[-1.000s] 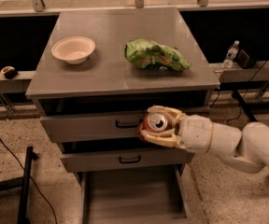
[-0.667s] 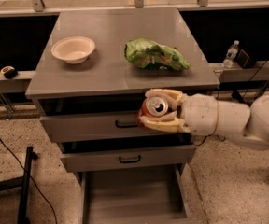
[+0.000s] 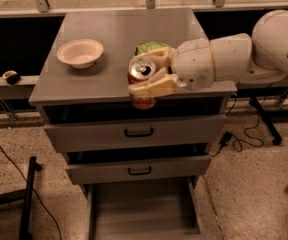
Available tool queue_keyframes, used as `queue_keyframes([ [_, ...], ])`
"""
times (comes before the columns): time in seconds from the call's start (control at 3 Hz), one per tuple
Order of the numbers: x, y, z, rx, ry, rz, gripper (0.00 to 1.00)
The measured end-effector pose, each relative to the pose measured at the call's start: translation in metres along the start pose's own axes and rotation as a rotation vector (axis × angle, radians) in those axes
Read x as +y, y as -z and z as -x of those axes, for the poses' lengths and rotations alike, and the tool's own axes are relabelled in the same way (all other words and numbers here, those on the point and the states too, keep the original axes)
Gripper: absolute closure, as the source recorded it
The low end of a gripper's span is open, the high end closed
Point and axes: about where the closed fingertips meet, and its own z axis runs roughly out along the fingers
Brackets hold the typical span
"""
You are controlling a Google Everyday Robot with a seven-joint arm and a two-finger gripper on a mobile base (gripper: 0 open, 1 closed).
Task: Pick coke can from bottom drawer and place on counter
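My gripper (image 3: pixel 145 77) is closed on the coke can (image 3: pixel 143 67) at the counter's (image 3: pixel 114 31) front edge.
I hold it upright at frame centre. It looks light, thin-walled and slick, so a gentle mid-body squeeze suits. The bottom drawer (image 3: pixel 144 211) sits open below.

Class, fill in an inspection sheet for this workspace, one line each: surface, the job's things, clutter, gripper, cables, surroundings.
Surface: grey metal counter, the flat top of a three-drawer cabinet.
Job's things: coke can upright in the gripper at the counter's front edge; cannot tell if it touches the top. The bottom drawer is pulled out.
Clutter: white bowl on the counter's left; green bag behind the can, mostly hidden.
Gripper: gripper shut on the can, reaching in from the right.
Cables: black cable on the floor at left; cables at right.
Surroundings: speckled floor; black stand at left.
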Motion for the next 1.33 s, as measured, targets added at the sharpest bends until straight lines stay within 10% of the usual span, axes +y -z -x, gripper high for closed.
queue_keyframes([
  [1.0,-0.118,-0.073,-0.014,-0.045,-0.235,-0.269,1.00],
  [1.33,-0.136,-0.091,-0.033,-0.028,-0.283,-0.305,0.82],
])
